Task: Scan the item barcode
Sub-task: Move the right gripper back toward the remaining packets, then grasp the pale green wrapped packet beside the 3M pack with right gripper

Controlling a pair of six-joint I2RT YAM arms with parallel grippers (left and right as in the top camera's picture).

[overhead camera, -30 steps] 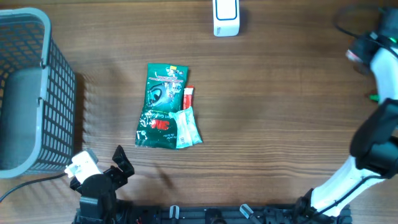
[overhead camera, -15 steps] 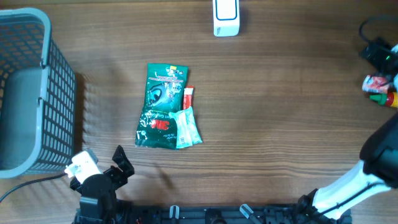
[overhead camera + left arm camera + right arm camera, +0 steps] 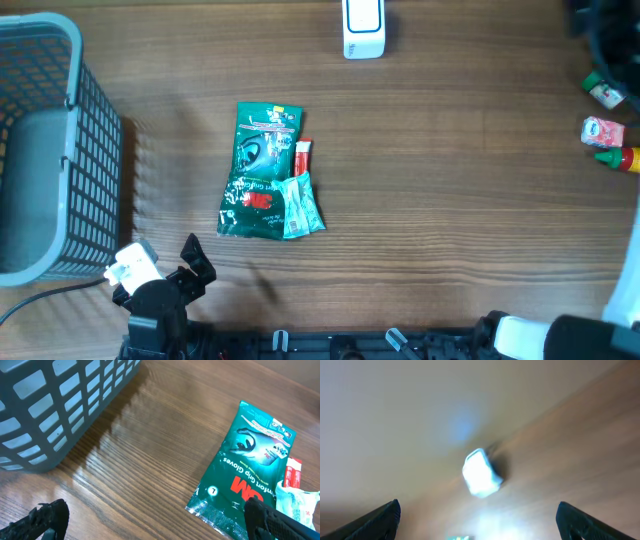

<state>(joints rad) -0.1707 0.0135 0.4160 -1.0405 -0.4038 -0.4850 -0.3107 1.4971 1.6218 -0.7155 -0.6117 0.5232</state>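
Right hand (image 3: 480,520) was opened and swung off; pack (image 3: 601,130) was dropped at table (image 3: 450,200) edge, scan likely done. Left hand (image 3: 160,521) was parked, apart, empty.

Black left claw (image 3: 156,512), white right arm shell (image 3: 528,338)

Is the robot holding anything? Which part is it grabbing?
Nothing is held: the left gripper and the right gripper are both open and empty.
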